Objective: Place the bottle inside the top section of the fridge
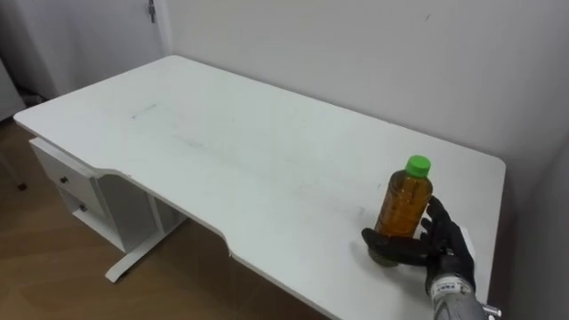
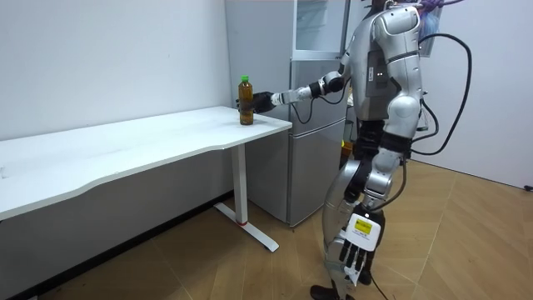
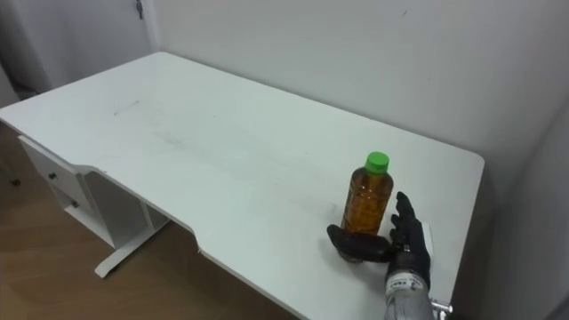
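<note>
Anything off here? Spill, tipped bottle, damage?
Nothing stands out. The bottle stands upright, capped, near the end of the table, right robot hand open beside it. No spill. The left robot hand hangs at the robot's side.

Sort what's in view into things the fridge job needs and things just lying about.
For the job:
bottle, upright near the right end of the table
right robot hand, open beside the bottle
fridge, beside the table

Just there:
table
drawer unit under its left end
left robot hand, hanging open at the robot's side
</note>
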You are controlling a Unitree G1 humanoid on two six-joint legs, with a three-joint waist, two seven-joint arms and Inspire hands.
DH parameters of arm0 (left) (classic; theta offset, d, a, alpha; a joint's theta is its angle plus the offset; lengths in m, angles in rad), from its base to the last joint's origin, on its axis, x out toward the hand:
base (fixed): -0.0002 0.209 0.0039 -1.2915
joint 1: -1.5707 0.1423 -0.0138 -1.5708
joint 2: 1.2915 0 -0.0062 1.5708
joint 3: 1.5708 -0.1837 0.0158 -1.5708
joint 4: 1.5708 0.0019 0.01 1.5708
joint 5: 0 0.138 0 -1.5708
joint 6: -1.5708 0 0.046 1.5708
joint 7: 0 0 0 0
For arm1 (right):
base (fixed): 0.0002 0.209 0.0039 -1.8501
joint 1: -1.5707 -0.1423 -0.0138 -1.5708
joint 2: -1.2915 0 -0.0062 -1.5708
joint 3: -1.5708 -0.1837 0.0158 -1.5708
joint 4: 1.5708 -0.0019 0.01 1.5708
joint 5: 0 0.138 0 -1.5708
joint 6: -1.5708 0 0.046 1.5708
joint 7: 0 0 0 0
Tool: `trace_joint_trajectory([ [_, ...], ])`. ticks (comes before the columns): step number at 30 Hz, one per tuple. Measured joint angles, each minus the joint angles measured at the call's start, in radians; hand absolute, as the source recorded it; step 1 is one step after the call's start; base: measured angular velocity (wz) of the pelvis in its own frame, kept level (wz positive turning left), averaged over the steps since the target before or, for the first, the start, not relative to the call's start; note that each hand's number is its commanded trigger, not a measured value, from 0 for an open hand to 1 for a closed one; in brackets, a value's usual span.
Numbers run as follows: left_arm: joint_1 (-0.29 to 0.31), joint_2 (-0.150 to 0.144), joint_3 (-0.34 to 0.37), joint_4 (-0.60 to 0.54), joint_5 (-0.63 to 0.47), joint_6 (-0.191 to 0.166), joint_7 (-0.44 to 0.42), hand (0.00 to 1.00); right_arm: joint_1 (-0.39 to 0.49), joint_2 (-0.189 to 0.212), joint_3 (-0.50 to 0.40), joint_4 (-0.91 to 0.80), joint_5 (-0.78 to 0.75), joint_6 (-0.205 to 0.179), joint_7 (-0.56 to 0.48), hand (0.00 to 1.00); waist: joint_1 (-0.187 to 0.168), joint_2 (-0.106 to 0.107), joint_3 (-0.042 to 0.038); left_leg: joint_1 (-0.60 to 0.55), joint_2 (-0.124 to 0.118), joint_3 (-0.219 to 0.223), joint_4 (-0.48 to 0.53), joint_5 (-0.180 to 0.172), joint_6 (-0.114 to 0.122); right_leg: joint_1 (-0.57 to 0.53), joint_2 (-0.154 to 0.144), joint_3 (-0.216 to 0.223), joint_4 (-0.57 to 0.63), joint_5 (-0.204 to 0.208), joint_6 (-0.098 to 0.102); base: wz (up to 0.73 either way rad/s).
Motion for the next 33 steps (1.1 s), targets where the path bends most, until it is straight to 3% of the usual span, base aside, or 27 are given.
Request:
trace_joint_trajectory([
  [4,-0.002,0.001,-0.002,0.0,0.0,-0.017,0.006,0.0,-0.034,0.006,0.0,-0.004,0.004,-0.001,0.001,0.0,0.0,-0.003,-0.0009,0.002,0.0,0.0,0.001,0.0,0.0,0.003,0.001,0.001,0.001,0.0,0.0,0.0],
  [26,0.006,0.002,0.0,0.0,0.0,-0.015,0.024,0.0,-0.038,0.037,0.005,-0.038,0.027,-0.01,-0.012,0.0,0.005,-0.007,0.0005,0.003,0.002,-0.002,0.013,-0.001,0.001,0.011,0.001,-0.002,-0.001,0.002,-0.001,0.0],
  [33,0.019,0.025,0.0,-0.002,-0.02,-0.011,0.033,0.0,-0.038,0.035,0.072,-0.008,0.026,-0.01,-0.026,0.0,0.027,-0.022,0.0016,0.017,0.0,0.0,-0.001,-0.001,0.0,0.018,0.001,-0.001,-0.004,0.002,0.0,-0.02],
])
